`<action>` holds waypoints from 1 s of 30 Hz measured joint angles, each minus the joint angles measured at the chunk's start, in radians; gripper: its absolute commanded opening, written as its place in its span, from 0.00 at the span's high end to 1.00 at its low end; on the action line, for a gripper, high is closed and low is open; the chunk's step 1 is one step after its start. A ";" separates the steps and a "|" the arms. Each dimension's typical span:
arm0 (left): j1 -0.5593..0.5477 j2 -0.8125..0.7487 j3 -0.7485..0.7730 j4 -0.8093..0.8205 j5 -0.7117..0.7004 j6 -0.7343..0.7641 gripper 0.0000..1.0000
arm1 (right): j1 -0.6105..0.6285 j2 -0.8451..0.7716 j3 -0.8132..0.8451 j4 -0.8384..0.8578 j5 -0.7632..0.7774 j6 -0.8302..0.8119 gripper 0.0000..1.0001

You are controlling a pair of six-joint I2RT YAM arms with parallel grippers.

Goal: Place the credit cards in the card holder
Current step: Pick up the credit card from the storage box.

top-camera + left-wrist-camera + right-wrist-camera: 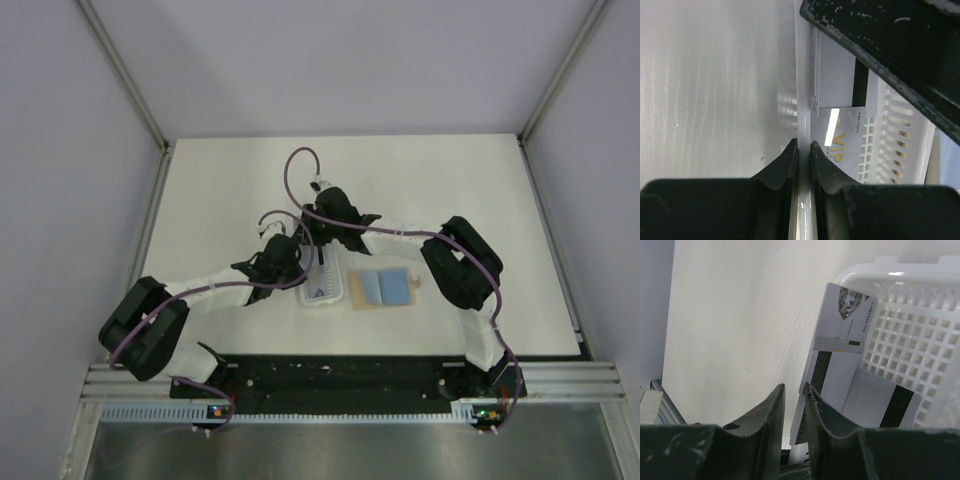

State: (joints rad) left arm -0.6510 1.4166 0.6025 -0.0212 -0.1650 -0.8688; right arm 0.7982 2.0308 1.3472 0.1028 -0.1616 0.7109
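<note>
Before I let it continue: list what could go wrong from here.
1. The credit cards overlap against the tray wall, so the right gripper may pinch two or slip off.
2. The left gripper clamps only the tray's thin wall; lifting a card could tip it.

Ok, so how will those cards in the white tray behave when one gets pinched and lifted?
The cards look thin and flat, so probably stiff and very light. Their faces look glossy and they overlap in the tray, so one may slip or drag a neighbour along.
</note>
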 measured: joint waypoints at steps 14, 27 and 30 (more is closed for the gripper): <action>-0.001 0.000 0.000 0.000 0.011 0.008 1.00 | 0.000 -0.001 0.010 -0.091 0.060 -0.005 0.75; -0.003 0.000 0.003 -0.003 0.015 0.016 1.00 | 0.006 -0.031 0.010 -0.136 0.116 -0.021 0.97; -0.003 0.000 0.004 -0.007 0.014 0.016 1.00 | 0.006 -0.050 0.007 -0.155 0.146 -0.029 0.98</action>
State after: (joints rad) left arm -0.6537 1.4162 0.6064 -0.0280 -0.1509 -0.8532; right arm 0.8047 1.9812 1.3544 -0.0521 -0.0151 0.6819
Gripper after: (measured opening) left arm 0.156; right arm 0.038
